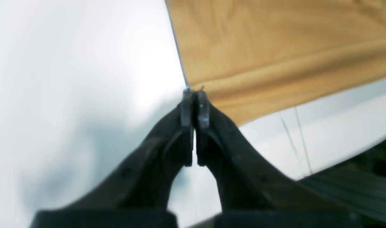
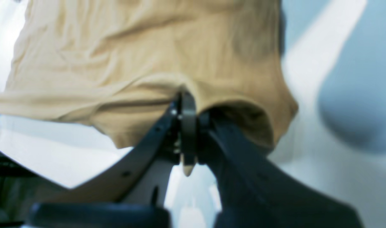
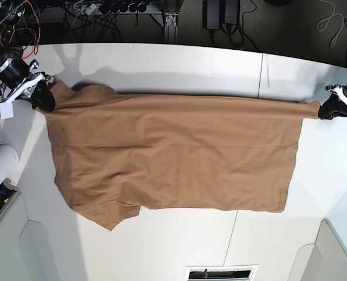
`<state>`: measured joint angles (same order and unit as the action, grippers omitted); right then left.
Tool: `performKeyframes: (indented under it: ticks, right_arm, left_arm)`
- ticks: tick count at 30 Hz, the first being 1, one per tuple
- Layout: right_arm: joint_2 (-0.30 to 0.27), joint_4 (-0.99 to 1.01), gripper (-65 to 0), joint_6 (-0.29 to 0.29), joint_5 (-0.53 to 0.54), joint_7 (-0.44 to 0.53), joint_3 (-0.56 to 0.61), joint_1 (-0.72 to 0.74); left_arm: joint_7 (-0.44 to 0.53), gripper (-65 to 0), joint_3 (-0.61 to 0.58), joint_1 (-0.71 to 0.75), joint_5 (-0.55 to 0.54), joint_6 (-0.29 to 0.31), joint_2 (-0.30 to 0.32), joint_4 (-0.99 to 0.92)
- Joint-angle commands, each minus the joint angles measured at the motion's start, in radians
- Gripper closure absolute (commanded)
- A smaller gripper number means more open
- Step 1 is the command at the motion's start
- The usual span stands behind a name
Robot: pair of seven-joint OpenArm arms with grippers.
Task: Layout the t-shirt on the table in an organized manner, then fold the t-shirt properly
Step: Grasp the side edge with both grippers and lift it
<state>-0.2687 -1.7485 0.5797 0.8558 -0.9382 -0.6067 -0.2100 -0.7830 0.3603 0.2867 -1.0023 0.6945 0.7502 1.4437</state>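
**Student:** Two grippers, one shirt. What does each hold?

**Instructor:** Left gripper (image 1: 195,92): jaws pressed together, pinching the very corner of the t-shirt (image 3: 173,155) at its hem. Right gripper (image 2: 188,104): likewise closed, with a fold of cloth bunched over its tip. In the base view the left gripper (image 3: 328,110) sits at that view's right end of the cloth and the right gripper (image 3: 43,96) at the other end.

**Student:** Where does the shirt lie?

**Instructor:** Spread lengthwise across the white table (image 3: 179,246), its far edge drawn into a nearly straight line between the two grips. One sleeve pokes out at the near lower corner; the rest of the body rests flat with shallow wrinkles.

**Student:** So which step is this?

**Instructor:** By my reading, folding; the fold is not finished yet.

**Student:** How is it done well?

**Instructor:** Keep the tension even, so the held edge stays straight and neither pinch slips. The left grip catches only a little cloth, so a hard pull is likely to free it. Move both arms together, over the cloth, so the body stays flat rather than sliding. Set the edge down before releasing, and check that the sleeve lies spread, not tucked under.
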Motion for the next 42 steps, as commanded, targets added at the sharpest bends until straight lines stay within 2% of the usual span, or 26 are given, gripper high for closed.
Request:
performKeyframes:
  ticks: [1,6,12,17,23,24,26,27,28,31,35,39,40,42]
  right_arm:
    - [-0.016,-0.014,0.0,0.001,0.01,0.03,-0.005,0.023]
    - [-0.016,0.003,0.0,0.001,-0.042,0.066,0.005,0.1]
    - [-0.016,0.089,0.0,0.001,-0.096,0.092,0.094,0.2]
    - [-0.016,0.176,0.0,0.001,-0.172,0.12,0.159,0.279]
    - [-0.016,0.284,0.0,0.0,-0.206,0.13,0.18,0.33]
    - [-0.016,0.286,-6.0,0.0,-0.206,0.13,0.18,0.331]
    - [-0.016,0.285,-22.6,-0.005,-0.205,0.122,0.18,0.331]
    - [-0.016,0.285,-28.2,-0.007,-0.204,0.116,0.179,0.331]
    - [-0.017,0.284,-30.7,-0.007,-0.2,0.109,0.179,0.331]
    - [-0.016,0.268,-30.8,-0.007,-0.151,0.077,0.161,0.33]
    - [-0.016,0.219,-30.8,-0.006,-0.113,0.044,0.097,0.328]
    - [-0.016,0.208,-29.8,-0.006,-0.089,0.056,0.048,0.328]
    - [-0.014,0.209,-27.1,-0.006,-0.092,0.064,0.049,0.328]
    - [-0.007,0.214,-17.3,-0.006,-0.114,0.089,0.054,0.329]
  left_arm:
    - [0.033,0.0,0.006,-0.021,-0.001,0.004,0.029,0.01]
    - [0.055,0.0,-0.072,-0.106,0.048,0.004,0.029,-0.038]
    - [0.134,0.0,-0.21,-0.225,0.128,0.004,0.018,-0.153]
    - [0.128,0.0,-0.24,-0.322,0.142,0.004,-0.01,-0.252]
    - [0.119,0.0,-0.269,-0.339,0.147,0.004,-0.011,-0.305]
    - [0.108,-4.1,-0.269,-0.339,0.147,0.004,-0.01,-0.305]
    - [0.079,-14.8,-0.269,-0.34,0.135,0.004,-0.008,-0.304]
    - [0.052,-19.6,-0.269,-0.339,0.108,0.004,-0.004,-0.304]
    - [0.018,-22.9,-0.269,-0.34,0.069,0.004,0.002,-0.304]
    - [-0.061,-23.7,-0.266,-0.339,-0.027,0.004,0.032,-0.286]
    - [-0.066,-23.7,-0.247,-0.338,-0.031,0.004,0.063,-0.183]
    - [-0.059,-23.6,-0.241,-0.336,-0.03,0.004,0.065,-0.08]
    - [-0.041,-23.6,-0.243,-0.336,-0.026,0.004,0.058,-0.076]
    - [-0.004,-23.6,-0.243,-0.336,0.004,0.004,0.029,-0.076]
